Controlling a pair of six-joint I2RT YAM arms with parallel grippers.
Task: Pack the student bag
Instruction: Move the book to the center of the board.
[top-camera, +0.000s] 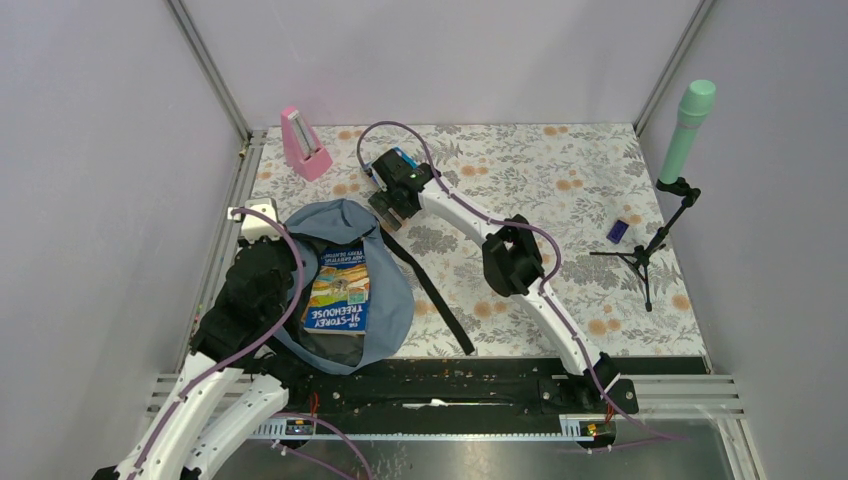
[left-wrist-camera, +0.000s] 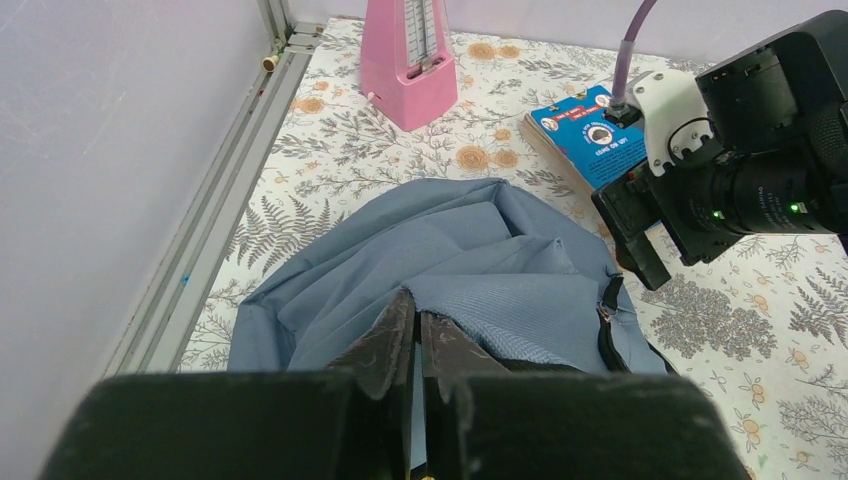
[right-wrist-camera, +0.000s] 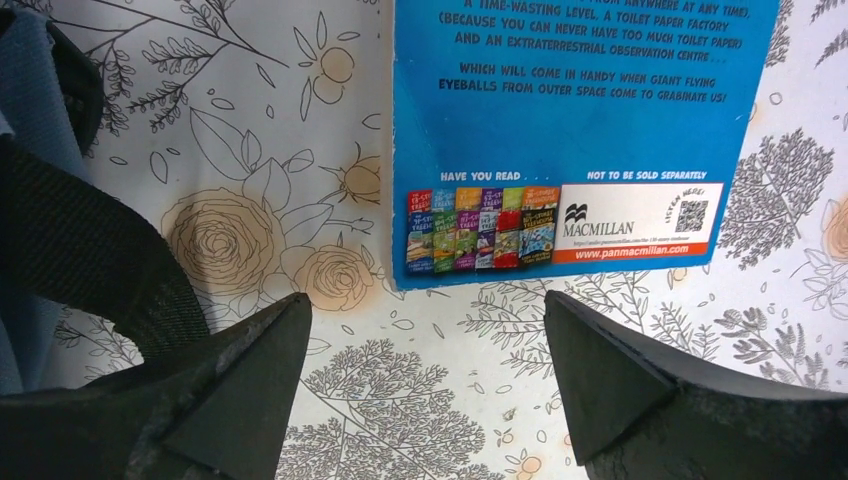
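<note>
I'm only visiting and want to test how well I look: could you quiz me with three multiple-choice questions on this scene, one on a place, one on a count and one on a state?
1. Where does the pink metronome stand?
A) at the table's far left corner
B) beside the microphone stand
C) on a book

2. How many blue books show?
A) one
B) two
C) four

3. How is the right tool?
A) open
B) shut on a strap
C) shut on a pen

Answers:
1 A: it stands by the back-left rail.
2 B: one book lies in the student bag's opening, and a second book lies on the table.
3 A: its fingers stand wide apart near the second book.
</note>
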